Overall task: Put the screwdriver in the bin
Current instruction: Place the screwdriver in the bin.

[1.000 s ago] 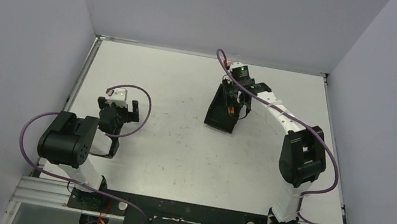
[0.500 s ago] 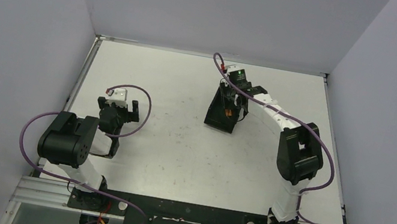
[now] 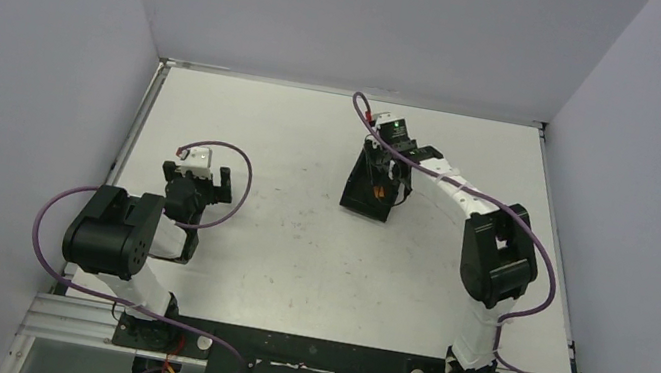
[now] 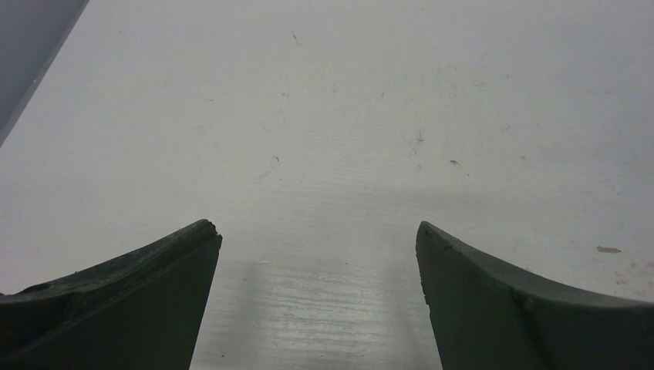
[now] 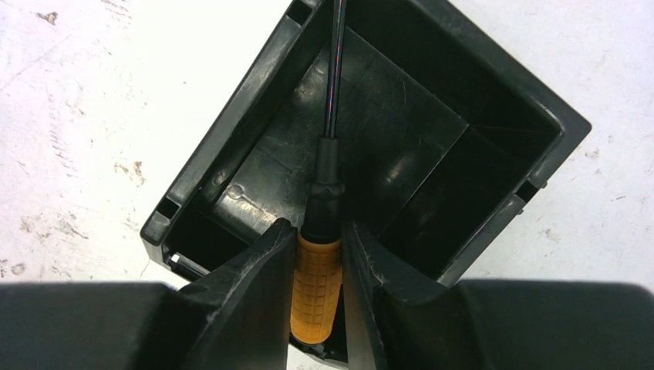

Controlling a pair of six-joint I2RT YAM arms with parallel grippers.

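Observation:
In the right wrist view my right gripper [image 5: 318, 231] is shut on the orange handle of the screwdriver [image 5: 315, 287]. Its thin dark shaft points away over the open black bin [image 5: 254, 100] directly beneath. From above, the right gripper [image 3: 386, 184] hangs over the bin [image 3: 357, 196] at the table's far middle, with a speck of the orange screwdriver [image 3: 378, 193] showing inside the bin's outline. My left gripper [image 4: 318, 235] is open above bare table, its dark fingers [image 4: 139, 285] wide apart; the top view has the left gripper [image 3: 199, 172] at the near left.
The white table [image 3: 297, 242] is scuffed and is walled in by grey panels on three sides. Purple cables loop round both arms. The right arm's elbow [image 3: 497, 260] stands high at the right.
The right gripper has shifted slightly left and lower over the bin with the screwdriver. The left arm has not moved.

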